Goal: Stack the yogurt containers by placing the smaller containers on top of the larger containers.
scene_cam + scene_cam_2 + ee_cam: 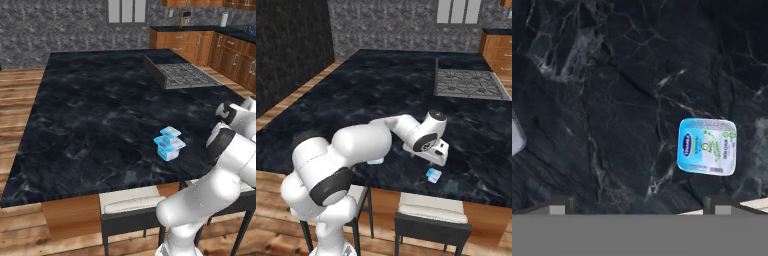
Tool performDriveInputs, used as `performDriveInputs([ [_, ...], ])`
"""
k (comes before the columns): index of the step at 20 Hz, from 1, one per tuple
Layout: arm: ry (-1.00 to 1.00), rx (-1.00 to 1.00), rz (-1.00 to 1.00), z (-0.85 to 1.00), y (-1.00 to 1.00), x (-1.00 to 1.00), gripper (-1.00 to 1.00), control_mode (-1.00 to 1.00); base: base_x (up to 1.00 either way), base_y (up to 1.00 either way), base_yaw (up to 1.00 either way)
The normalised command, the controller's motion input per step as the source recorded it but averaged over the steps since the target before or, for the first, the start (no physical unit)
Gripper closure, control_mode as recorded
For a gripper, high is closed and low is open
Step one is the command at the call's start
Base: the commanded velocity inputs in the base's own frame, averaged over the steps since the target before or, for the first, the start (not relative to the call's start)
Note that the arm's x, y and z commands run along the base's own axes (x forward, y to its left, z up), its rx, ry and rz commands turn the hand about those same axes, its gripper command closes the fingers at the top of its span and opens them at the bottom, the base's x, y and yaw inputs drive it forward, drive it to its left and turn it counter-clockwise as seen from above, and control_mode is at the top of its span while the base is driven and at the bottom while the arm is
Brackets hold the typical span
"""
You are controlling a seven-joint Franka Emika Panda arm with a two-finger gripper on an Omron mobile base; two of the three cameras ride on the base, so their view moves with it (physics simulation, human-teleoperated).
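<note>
1. A small yogurt cup (170, 132) sits on top of the large yogurt tub (169, 148), near the counter's (90, 115) near edge.
2. Another small yogurt cup (707, 146) stands alone on the counter, right of that stack, by the near edge.
3. A cooktop (182, 74) lies at the counter's far right.
4. Two stools (428, 212) stand below the near edge.

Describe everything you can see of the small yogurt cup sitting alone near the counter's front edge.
The small yogurt cup is squarish with rounded corners and looks like plastic. Its lid is light blue, with a darker blue oval logo on one side and a white patch with green print on the other. The lid is closed and faces up. The cup sits flat on the black marble counter, close to the front edge. It touches only the counter.
</note>
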Motion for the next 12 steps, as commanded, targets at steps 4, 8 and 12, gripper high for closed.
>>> performDriveInputs([
  [4, 0.02, 0.00, 0.00, -0.21, -0.16, 0.07, -1.00, -1.00, 0.00, 0.00, 0.00],
  [8, 0.02, 0.00, 0.00, -0.06, -0.14, 0.01, -1.00, -1.00, 0.00, 0.00, 0.00],
  [12, 0.02, 0.00, 0.00, -0.02, -0.07, 0.00, -1.00, -1.00, 0.00, 0.00, 0.00],
])
